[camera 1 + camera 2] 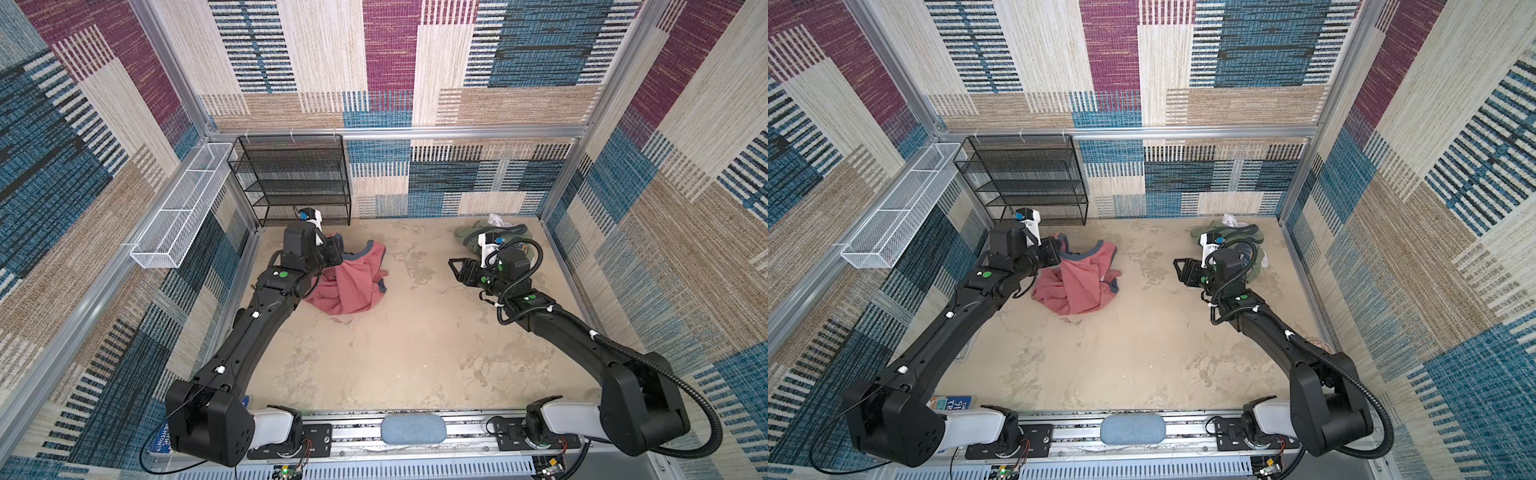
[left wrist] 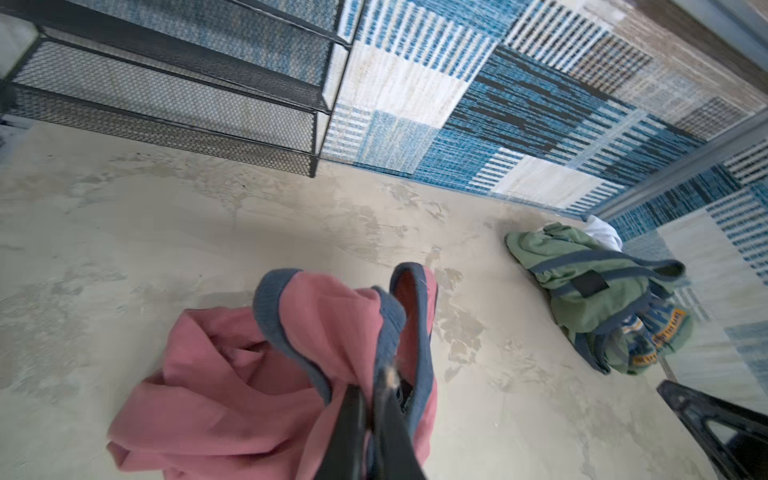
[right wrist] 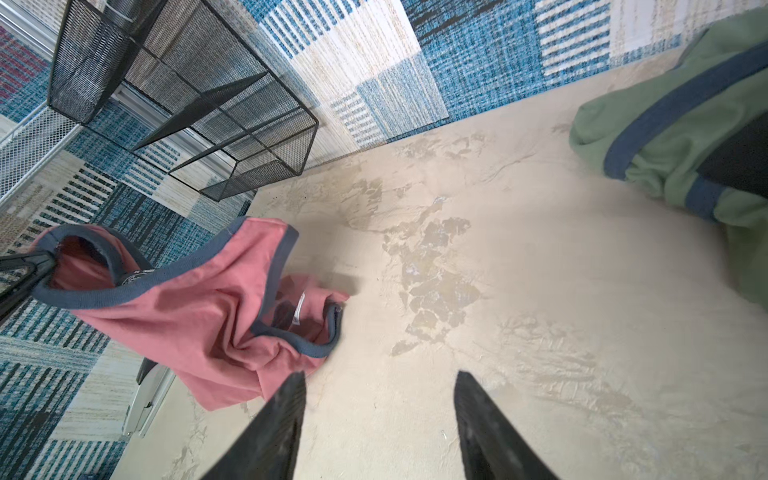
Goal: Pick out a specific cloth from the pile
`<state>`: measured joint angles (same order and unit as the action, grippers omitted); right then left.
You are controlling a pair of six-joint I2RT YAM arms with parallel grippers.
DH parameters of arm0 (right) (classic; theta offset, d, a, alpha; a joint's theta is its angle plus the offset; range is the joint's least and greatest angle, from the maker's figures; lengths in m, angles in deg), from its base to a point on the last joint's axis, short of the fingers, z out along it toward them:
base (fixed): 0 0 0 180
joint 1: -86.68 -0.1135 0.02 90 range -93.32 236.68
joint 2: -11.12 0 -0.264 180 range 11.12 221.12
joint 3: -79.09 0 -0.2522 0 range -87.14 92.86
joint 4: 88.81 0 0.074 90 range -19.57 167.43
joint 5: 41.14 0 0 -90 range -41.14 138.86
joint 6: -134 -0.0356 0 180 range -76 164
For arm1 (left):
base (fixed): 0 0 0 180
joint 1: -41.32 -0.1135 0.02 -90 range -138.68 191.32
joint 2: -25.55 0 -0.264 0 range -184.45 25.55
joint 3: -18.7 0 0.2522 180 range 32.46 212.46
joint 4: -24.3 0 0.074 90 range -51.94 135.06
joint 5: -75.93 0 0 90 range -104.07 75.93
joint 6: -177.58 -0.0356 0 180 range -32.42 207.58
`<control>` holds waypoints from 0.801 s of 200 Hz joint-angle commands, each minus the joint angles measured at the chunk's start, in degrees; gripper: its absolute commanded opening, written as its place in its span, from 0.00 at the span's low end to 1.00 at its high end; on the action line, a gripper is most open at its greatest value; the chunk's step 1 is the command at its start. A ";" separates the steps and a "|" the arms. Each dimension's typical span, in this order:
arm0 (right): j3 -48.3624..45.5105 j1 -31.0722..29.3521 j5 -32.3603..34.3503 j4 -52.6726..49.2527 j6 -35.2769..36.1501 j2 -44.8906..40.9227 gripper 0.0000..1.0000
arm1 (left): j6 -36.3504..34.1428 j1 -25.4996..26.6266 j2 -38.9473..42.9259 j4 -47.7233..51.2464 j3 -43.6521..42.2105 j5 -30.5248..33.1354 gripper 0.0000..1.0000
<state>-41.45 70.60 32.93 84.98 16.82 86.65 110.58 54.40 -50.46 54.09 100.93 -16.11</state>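
Left pincer (image 2: 368, 390): clamped tight on the cloth (image 2: 232, 374), biting the navy trim at one opening; can't tell if it's the neck or an armhole. The upper part of the red shirt is lifted at the tips. The rest drapes down and bunches on the table (image 1: 415, 332), under the pincer and just ahead of it. A white label (image 3: 298, 309) shows inside a lower opening, below the grip point.

Right pincer (image 3: 380, 376): jaws apart, nothing between them, bare tabletop underneath. Its tips point toward the cloth, with open table between.

Pile (image 1: 469, 232): olive green with navy stripes plus a bit of white garment (image 2: 602, 232). It sits behind the right pincer's wrist in the far corner, well apart from the left pincer. The cloth is fully clear of it.

A black mesh rack (image 1: 291, 178) stands just behind the left pincer, at the back wall.
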 commanded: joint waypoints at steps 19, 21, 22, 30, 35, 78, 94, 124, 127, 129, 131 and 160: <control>0.50 -0.02 -0.86 1.38 -0.61 0.24 0.60 | 2.33 -5.51 0.34 -0.48 -2.91 -0.15 0.00; 0.52 0.03 -0.86 1.40 -0.60 0.24 0.60 | 2.31 -5.81 0.29 -0.54 -3.12 -0.11 0.00; 0.53 0.01 -0.86 1.41 -0.60 0.24 0.60 | 2.35 -5.93 0.27 -0.51 -3.19 -0.09 0.00; 0.47 -0.04 -0.81 1.33 -0.59 0.24 0.60 | 2.62 -7.02 0.03 -0.76 -3.76 0.04 0.00; 0.46 -0.01 -0.73 1.25 -0.59 0.24 0.60 | 2.74 -7.66 -0.24 -0.87 -4.22 0.11 0.00; 0.49 -0.04 -0.89 1.24 -0.66 0.28 0.60 | 4.30 -11.92 -3.32 -1.54 -8.44 0.99 0.00; 0.52 -0.01 -0.95 1.16 -0.60 0.32 0.60 | 4.99 -12.67 -4.08 -1.43 -9.96 1.31 0.00; 0.70 -0.01 -1.06 0.84 -0.51 0.32 0.60 | 5.56 -13.75 -4.67 1.31 -10.64 2.21 0.26; 0.80 -0.01 -1.13 0.76 -0.44 0.28 0.60 | 5.64 -13.86 -4.76 2.09 -10.37 2.48 0.32; 0.87 -0.01 -1.19 0.77 -0.42 0.25 0.60 | 5.65 -13.93 -4.79 2.69 -10.20 2.61 0.37; 0.88 -0.01 -1.19 0.68 -0.35 0.30 0.60 | 5.60 -14.02 -4.68 3.24 -10.06 2.74 0.40; 1.25 -0.01 -1.32 0.57 0.01 0.32 0.60 | 4.50 -14.05 -1.18 6.07 -9.66 3.89 0.55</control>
<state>-40.97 70.63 32.41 84.91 16.82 86.87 115.28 40.30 -54.32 57.26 90.81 -13.99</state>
